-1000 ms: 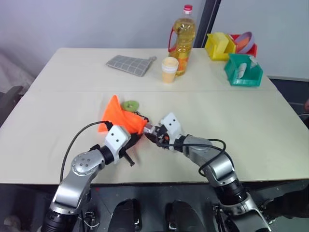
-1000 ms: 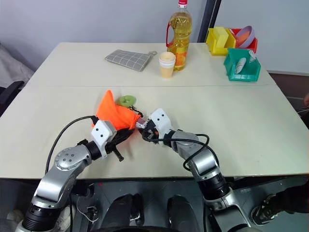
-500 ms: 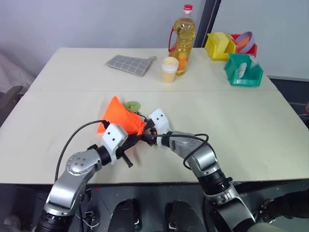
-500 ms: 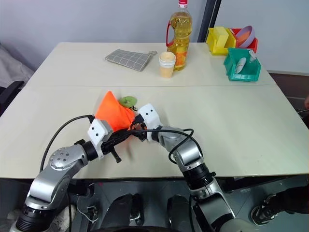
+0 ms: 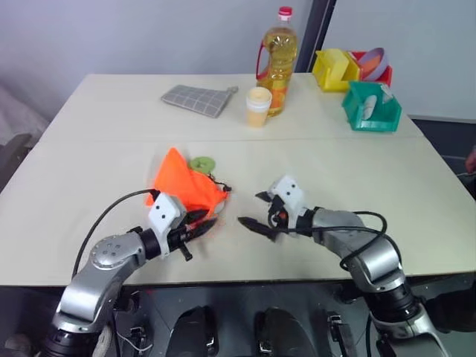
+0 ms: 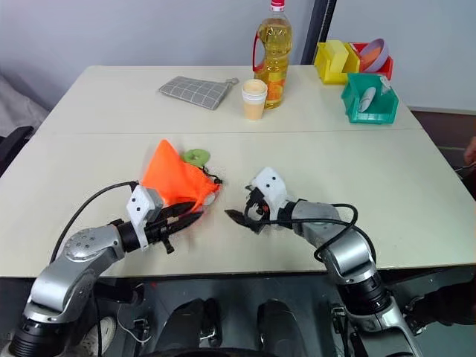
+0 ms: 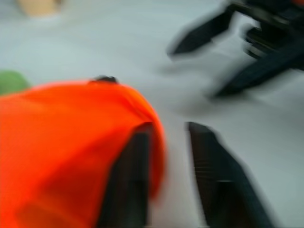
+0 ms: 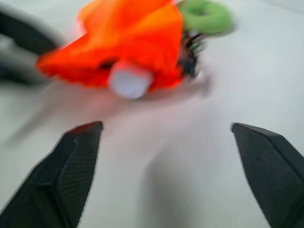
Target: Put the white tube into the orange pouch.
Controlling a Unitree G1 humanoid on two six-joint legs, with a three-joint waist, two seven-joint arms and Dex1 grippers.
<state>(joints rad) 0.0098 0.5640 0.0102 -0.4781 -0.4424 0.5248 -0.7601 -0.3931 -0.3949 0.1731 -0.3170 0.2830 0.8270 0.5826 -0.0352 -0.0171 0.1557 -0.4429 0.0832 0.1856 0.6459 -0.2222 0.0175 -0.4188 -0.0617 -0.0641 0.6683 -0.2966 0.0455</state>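
left gripper [image 5: 202, 223]: just left-front of the pouch, jaws part open, one finger [image 7: 127, 185] against the pouch's near edge, the other on the bare side; nothing clamped between them that i can see
pouch [image 5: 181, 186]: orange, lying on the table in a rumpled heap with one corner peaked up; mouth faces right toward the right gripper
tube [image 8: 129, 81]: white cap end pokes out of the pouch mouth, rest is inside the fabric; also a small white spot at the pouch's right edge [image 6: 211, 199]
tag [image 5: 201, 163]: green disc, just behind the pouch, touching or nearly touching its back edge; dark cord runs from it along the pouch's right side
right gripper [image 5: 255, 210]: right of the pouch, clear of it with bare table between; jaws spread wide, empty, tips pointing at the pouch mouth
table [image 5: 416, 193]: pale top, the pouch sits left of centre near the front
cloth [image 5: 195, 100]: grey checked, well behind the pouch, far side of table
cup [image 5: 258, 106]: cream, well behind and right of the pouch, touching or just in front of the bottle
bottle [image 5: 275, 61]: yellow oil, red cap, upright, behind the cup
bins [image 5: 370, 108]: green one far right-rear of the pouch, yellow [image 5: 335, 70] and red [image 5: 372, 67] behind it; contents too small to tell
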